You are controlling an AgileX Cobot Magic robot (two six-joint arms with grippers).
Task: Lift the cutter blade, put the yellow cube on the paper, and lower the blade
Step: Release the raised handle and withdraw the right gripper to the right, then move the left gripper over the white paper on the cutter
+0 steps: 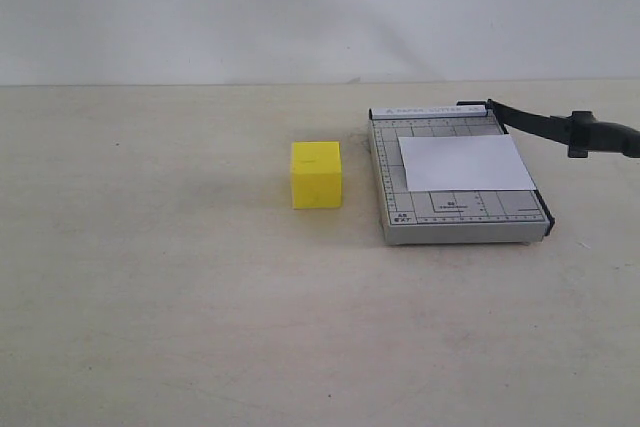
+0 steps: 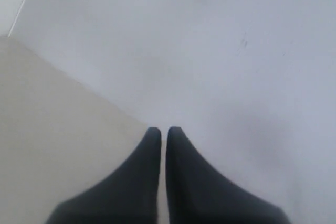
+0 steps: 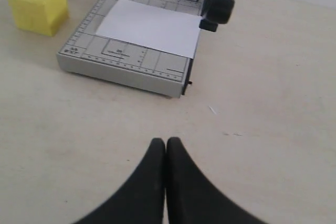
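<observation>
The yellow cube point(image 1: 316, 174) point(image 3: 39, 6) rests on the table left of the grey gridded cutter base point(image 1: 395, 209) point(image 3: 113, 67). The white paper point(image 1: 466, 163) point(image 3: 150, 27) lies on the base. The cutter blade point(image 1: 560, 128) is tilted up off the base, and its thick black handle point(image 3: 219, 6) sticks out past the base's right side. Neither arm shows in the exterior view. My right gripper point(image 3: 166, 141) is shut and empty, over bare table short of the cutter. My left gripper point(image 2: 164, 129) is shut on nothing, facing the table edge and a pale wall.
The beige table point(image 1: 160, 297) runs back to a pale wall point(image 1: 300, 7). In the left wrist view the table's edge point(image 2: 79, 85) runs diagonally against the wall.
</observation>
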